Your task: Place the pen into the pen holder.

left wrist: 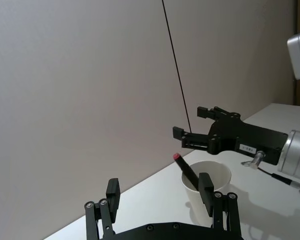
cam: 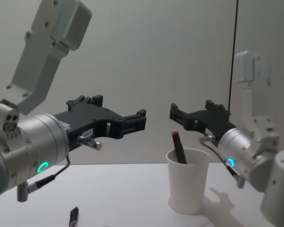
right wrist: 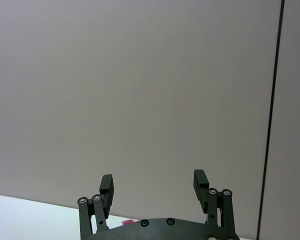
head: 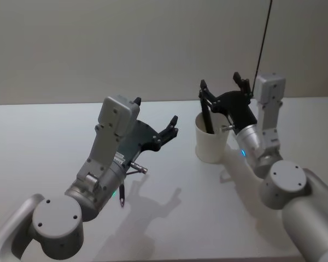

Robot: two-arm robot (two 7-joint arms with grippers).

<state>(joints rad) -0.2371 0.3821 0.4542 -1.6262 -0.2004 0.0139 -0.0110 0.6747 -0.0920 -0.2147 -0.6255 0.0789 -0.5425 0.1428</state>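
Closest to me, the left claw (head: 171, 128) hangs in the air over the table (head: 44, 142), off to the left of the cup (head: 210, 144) and well apart from it. Its fingers are spread and nothing sits between them. I read this arm as idle.

Moving out, the cup stands upright on the table, a little right of centre. The pen (head: 208, 117) is inside it. It leans against the inner wall on the left side, and its red end pokes up past the rolled rim. So the pen is in the holder, and from here I judge the drop itself done.

Just beyond and above the cup is the right claw (head: 220, 82). Its fingers are spread wide and hold nothing. In the chest view the pen's red end sits just below the claw's nearer finger, apart from it and not pinched. Behind all this there is a plain wall with a thin black cable (head: 265, 33) running down it.

My read is that the step in hand is the release and clear-off. The next move calls for lifting the right claw straight up and back, keeping the fingers spread. That nearer finger must not clip the pen's tip on the way out. The cup looks light, and a nudge on the leaning pen could tip it over. I go slowly here.
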